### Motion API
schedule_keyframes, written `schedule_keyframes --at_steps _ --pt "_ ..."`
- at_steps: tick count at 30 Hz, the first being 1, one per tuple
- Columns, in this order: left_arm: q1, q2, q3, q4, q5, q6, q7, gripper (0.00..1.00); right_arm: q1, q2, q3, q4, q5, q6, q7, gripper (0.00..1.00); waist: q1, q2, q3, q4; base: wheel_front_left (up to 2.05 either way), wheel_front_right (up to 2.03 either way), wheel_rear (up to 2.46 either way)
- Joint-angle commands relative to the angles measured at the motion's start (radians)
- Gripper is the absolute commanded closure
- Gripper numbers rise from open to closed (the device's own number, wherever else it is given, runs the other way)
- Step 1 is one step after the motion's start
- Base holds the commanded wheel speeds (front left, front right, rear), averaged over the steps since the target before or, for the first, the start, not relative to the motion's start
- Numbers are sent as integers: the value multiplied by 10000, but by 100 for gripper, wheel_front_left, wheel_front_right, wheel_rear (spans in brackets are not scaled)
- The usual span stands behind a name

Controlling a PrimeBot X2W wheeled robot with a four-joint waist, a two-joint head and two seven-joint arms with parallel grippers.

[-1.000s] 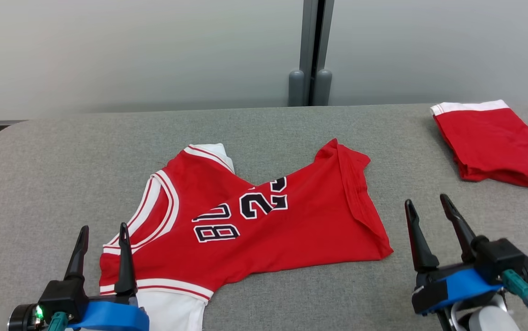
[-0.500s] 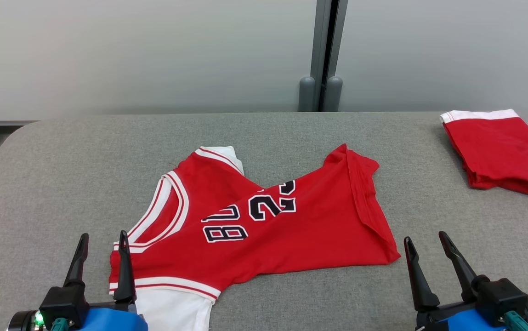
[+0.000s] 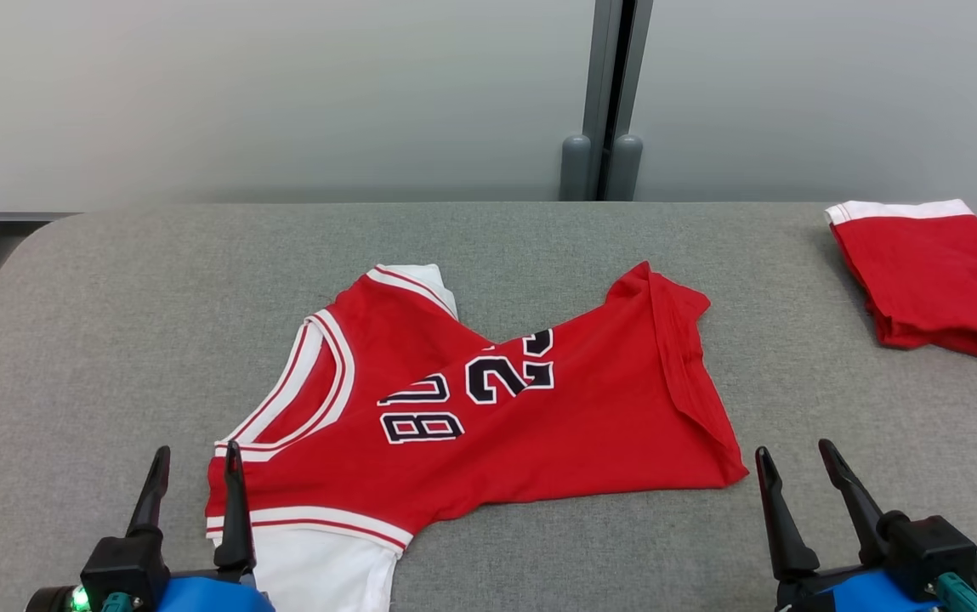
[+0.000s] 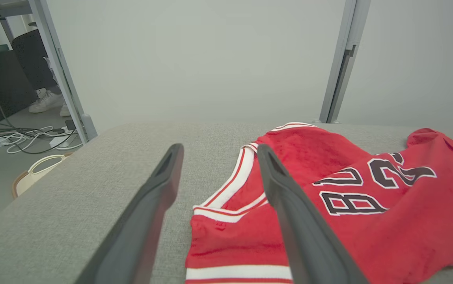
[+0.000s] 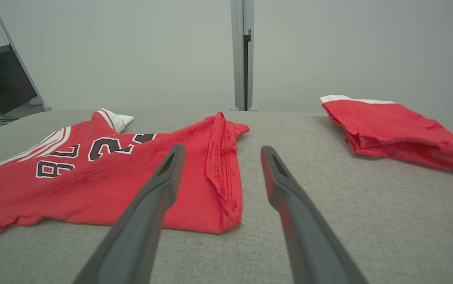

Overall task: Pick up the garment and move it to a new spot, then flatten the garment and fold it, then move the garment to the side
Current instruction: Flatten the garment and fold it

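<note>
the jersey (image 3: 497, 425) lies number side up in the middle of the grey table (image 3: 539, 238), spread out but not flat. its hem end is turned over in a long ridge, the body runs slantwise with soft wrinkles, and a white sleeve sticks out at each side of the collar end. no fold has been made yet

the left gripper (image 3: 199, 448) is at the jersey's collar-end corner with jaws apart and empty. its inner finger is over the striped trim and its outer finger over bare table; whether it touches cloth i cannot tell. the right gripper (image 3: 792, 445) sits just off the jersey's hem corner, jaws apart, empty and clear of the cloth

a folded red cloth (image 3: 930, 272) with a white band lies well apart from the jersey, beyond its hem end

over the last second the head camera has swung, so the whole scene slides in view. the jersey keeps the same shape. against it, the right gripper has drawn back from alongside the hem edge to just short of the hem corner, while the left has hardly shifted, and both have stayed wide open

this looks like the gap between setting the jersey down and flattening it. the likely next move is a pinch at each end to pull the hem ridge and the slant out
</note>
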Motion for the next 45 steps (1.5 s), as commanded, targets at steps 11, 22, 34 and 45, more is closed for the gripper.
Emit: schedule_keyframes --at_steps 11,22,34,45 --pt "207 6 -33 1292 -298 -137 -27 0 -1059 10 -545 2403 220 4 -254 0 1 0 244 232 0 0 0" --pt "544 -33 -442 2427 -766 -333 -27 0 -1942 6 -581 3910 315 4 -344 0 1 0 578 427 0 0 0" --pt "1182 -72 -1014 2505 -1423 -431 -24 0 -2237 4 -537 4353 401 4 -347 0 1 0 629 422 0 0 0" --pt "1061 -28 -2066 2582 -2057 -437 -1 0 -2562 5 -303 5311 563 4 -342 0 1 0 594 484 0 0 0"
